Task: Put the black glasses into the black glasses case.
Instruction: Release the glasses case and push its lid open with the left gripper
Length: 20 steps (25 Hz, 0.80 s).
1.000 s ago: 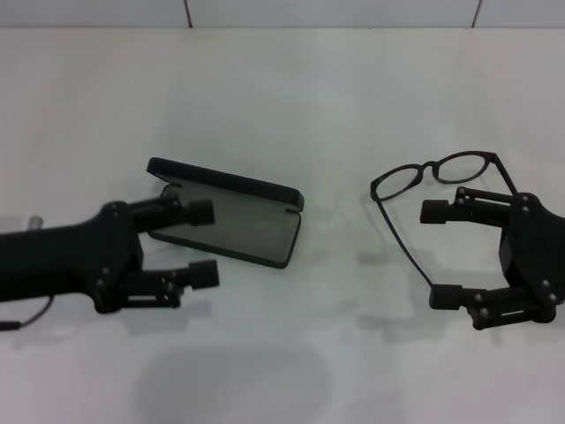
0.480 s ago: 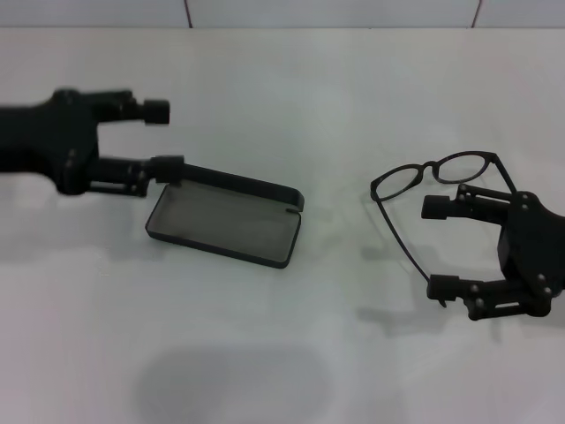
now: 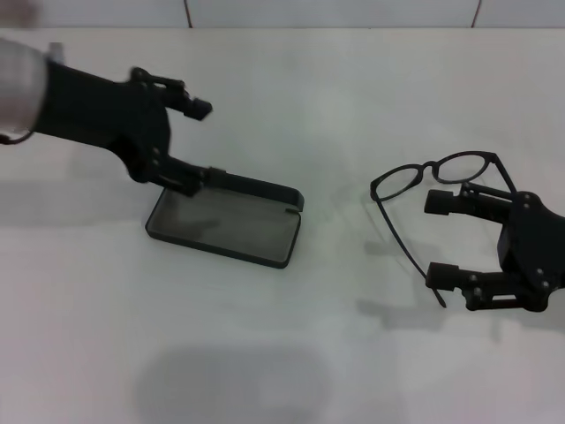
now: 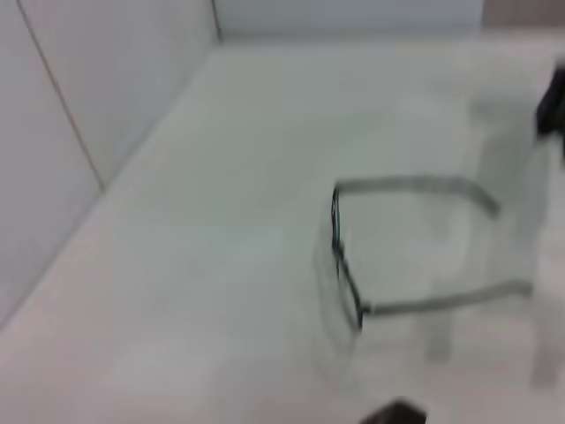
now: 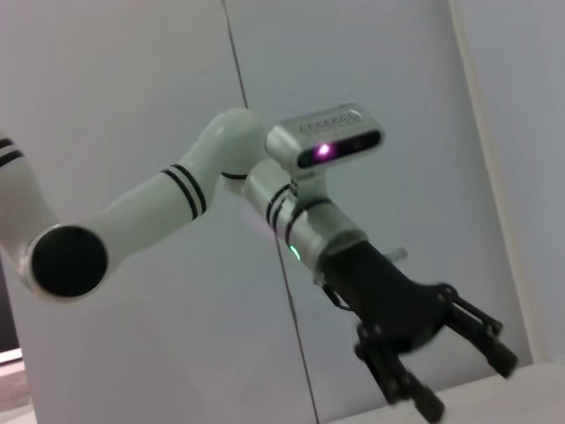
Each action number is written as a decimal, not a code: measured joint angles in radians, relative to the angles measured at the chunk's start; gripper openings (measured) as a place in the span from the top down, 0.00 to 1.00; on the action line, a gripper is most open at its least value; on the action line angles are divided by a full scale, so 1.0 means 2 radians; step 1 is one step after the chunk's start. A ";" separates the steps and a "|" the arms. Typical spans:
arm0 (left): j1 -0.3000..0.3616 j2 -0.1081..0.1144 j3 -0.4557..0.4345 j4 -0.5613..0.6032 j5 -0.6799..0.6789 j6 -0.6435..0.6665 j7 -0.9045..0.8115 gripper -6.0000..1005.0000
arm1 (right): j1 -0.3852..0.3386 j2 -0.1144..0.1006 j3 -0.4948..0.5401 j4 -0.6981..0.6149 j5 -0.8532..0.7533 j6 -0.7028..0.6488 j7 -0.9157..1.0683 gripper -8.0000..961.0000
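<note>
Swinging in toward the black glasses case [image 3: 225, 221], which now lies open on the bench [image 3: 291, 353], the left pincer [image 3: 196, 141] is spread and empty, while the right pincer [image 3: 439, 237] hovers above the black glasses [image 3: 433, 172] wide open, ungrasped, so pickup looks next.

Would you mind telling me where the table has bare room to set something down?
The near table edge in front of the black glasses case and the strip between case and black glasses are bare. It is crowded at the right gripper hovering above the glasses, and where the left gripper hangs above the case's lid.
</note>
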State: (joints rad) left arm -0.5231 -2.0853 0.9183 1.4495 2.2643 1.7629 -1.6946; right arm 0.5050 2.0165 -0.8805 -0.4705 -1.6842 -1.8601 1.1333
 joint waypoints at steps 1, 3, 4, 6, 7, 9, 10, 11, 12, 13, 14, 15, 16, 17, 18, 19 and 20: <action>0.003 -0.001 0.024 0.004 0.009 -0.015 0.000 0.14 | -0.001 0.000 0.000 0.002 0.000 0.001 0.000 0.08; 0.012 -0.001 0.072 0.012 0.028 -0.052 0.000 0.14 | -0.006 0.000 0.001 0.003 0.001 0.003 0.000 0.08; 0.015 -0.001 0.091 0.016 0.039 -0.069 -0.001 0.14 | -0.009 0.000 0.002 0.003 0.001 0.004 0.000 0.08; 0.023 -0.001 0.134 0.020 0.065 -0.102 -0.001 0.14 | -0.011 0.000 0.003 0.003 0.002 0.004 0.000 0.08; 0.026 -0.001 0.147 0.021 0.075 -0.112 -0.001 0.14 | -0.012 0.000 0.004 0.003 0.003 0.004 0.001 0.08; 0.029 -0.001 0.175 0.021 0.095 -0.129 -0.001 0.14 | -0.016 0.000 0.005 0.004 0.006 0.004 0.001 0.08; 0.029 -0.001 0.175 0.021 0.095 -0.129 -0.001 0.15 | -0.017 0.000 0.005 0.004 0.007 0.004 0.001 0.08; 0.036 -0.002 0.205 0.022 0.113 -0.148 -0.002 0.15 | -0.018 0.000 0.005 0.004 0.007 0.004 0.001 0.08; 0.037 -0.002 0.211 0.022 0.116 -0.152 -0.001 0.15 | -0.019 0.000 0.005 0.004 0.008 0.004 0.001 0.08; 0.040 -0.002 0.222 0.023 0.121 -0.158 -0.001 0.15 | -0.020 0.000 0.005 0.004 0.008 0.004 0.001 0.08; 0.042 -0.002 0.229 0.023 0.125 -0.164 -0.001 0.15 | -0.021 0.000 0.005 0.004 0.008 0.004 0.001 0.08; 0.043 -0.002 0.237 0.023 0.129 -0.169 -0.001 0.15 | -0.022 0.000 0.005 0.004 0.008 0.005 0.001 0.09; 0.044 -0.002 0.243 0.023 0.132 -0.173 -0.001 0.15 | -0.022 0.000 0.005 0.004 0.008 0.005 0.001 0.09; 0.045 -0.002 0.249 0.023 0.134 -0.178 -0.001 0.15 | -0.022 0.000 0.005 0.004 0.008 0.005 0.001 0.09; 0.045 -0.002 0.253 0.023 0.136 -0.181 -0.001 0.15 | -0.022 0.000 0.005 0.004 0.008 0.005 0.001 0.09; 0.046 -0.002 0.255 0.023 0.138 -0.184 -0.001 0.17 | -0.022 0.000 0.005 0.004 0.008 0.005 0.001 0.09; 0.047 -0.002 0.259 0.023 0.141 -0.190 -0.002 0.19 | -0.022 0.000 0.005 0.004 0.008 0.005 0.001 0.09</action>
State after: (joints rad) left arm -0.4291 -2.0892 1.4367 1.4958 2.5463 1.3829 -1.6981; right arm 0.4601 2.0169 -0.8697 -0.4628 -1.6680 -1.8508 1.1361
